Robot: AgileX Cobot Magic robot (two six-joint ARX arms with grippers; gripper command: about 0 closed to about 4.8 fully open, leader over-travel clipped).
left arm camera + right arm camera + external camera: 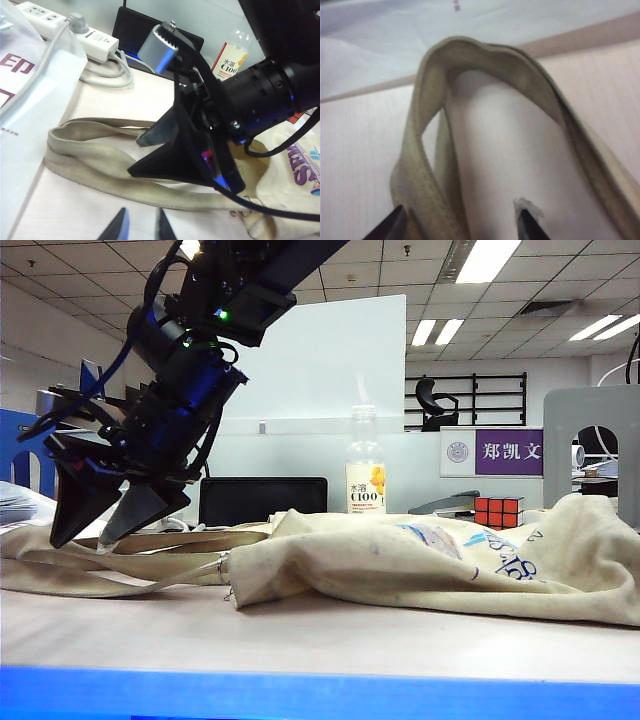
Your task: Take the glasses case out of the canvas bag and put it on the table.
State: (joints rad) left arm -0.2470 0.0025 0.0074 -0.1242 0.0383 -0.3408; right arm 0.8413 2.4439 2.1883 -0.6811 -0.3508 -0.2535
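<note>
The cream canvas bag (420, 560) lies slumped on the pale table (300, 630), its long straps (150, 540) trailing to the left. The glasses case is hidden. My right gripper (85, 538) has reached across to the left and hangs point-down over the straps (100, 155). In the right wrist view it (460, 211) stands open, with a strap loop (430, 100) lying between its fingers close to one of them. The left wrist view looks onto that gripper (136, 157) from above. My left gripper (141, 212) hovers over bare table with a narrow gap and nothing in it.
A drink bottle (365, 475), a Rubik's cube (498, 511) and a black box (262, 500) stand behind the bag. A power strip (65, 25) with cables and a clear plastic bag (25, 90) lie by the straps. A metal ring (225, 565) joins strap to bag.
</note>
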